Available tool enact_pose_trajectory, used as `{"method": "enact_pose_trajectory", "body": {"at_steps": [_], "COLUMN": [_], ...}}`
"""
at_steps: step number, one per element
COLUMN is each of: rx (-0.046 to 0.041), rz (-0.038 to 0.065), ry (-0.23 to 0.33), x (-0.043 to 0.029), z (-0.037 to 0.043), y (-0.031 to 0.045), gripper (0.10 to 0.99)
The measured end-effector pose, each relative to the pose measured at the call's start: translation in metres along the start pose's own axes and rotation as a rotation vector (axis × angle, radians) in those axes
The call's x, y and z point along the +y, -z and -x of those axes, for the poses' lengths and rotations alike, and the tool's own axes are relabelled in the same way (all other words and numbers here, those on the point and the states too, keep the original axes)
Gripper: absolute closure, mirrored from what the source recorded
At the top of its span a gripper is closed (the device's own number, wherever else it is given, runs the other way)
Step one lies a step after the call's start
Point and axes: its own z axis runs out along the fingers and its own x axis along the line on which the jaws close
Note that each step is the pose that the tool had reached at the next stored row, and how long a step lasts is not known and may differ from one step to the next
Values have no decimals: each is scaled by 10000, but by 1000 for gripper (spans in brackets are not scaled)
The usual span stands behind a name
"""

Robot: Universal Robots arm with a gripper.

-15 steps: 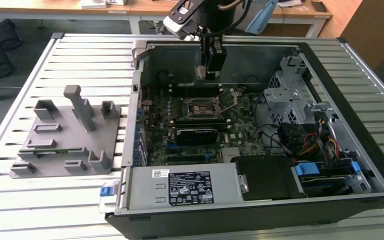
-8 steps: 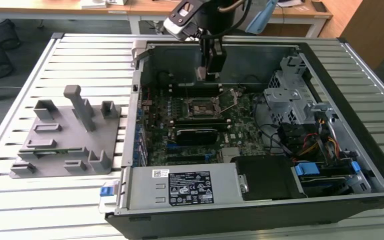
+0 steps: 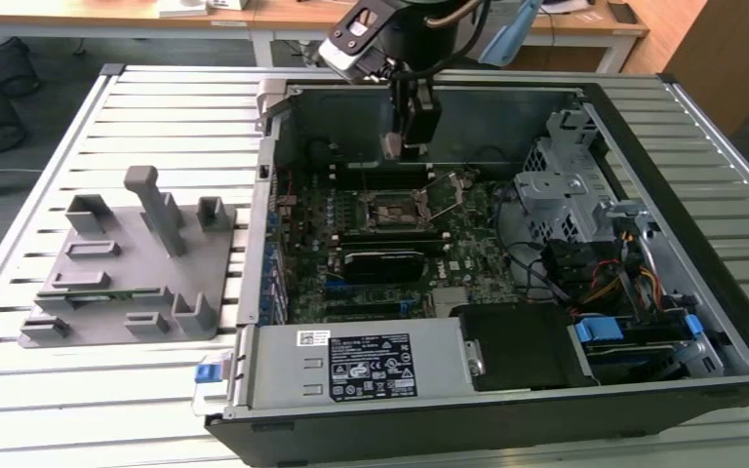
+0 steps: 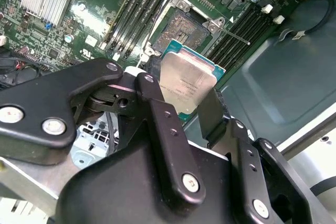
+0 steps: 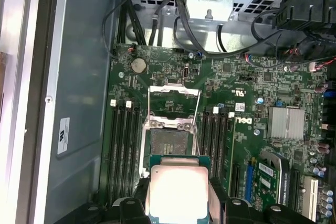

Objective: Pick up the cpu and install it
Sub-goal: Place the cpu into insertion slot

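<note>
Plainly, the gripper [image 4: 184, 98] has the cpu [image 4: 188, 82] pinched between its two fingers [image 4: 210, 114], which are closed only to the chip's width and press on opposite edges. In both wrist views the cpu's silver top shows, and the chip is held clear of the motherboard [image 5: 231, 77], near the open socket [image 5: 169, 142], whose frame stands lifted. In the exterior view the gripper [image 3: 410, 136] hovers inside the case [image 3: 505, 117] at about twelve o'clock from the socket. The fixture [image 3: 128, 263] sits well apart, at nine o'clock of the case.
</note>
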Motion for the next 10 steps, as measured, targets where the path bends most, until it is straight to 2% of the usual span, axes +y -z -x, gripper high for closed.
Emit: {"method": "enact_pose_trajectory", "body": {"at_steps": [10], "rx": [-4], "rz": [-1], "ry": [0], "x": [-1], "z": [-1], "y": [-47], "gripper": [561]}}
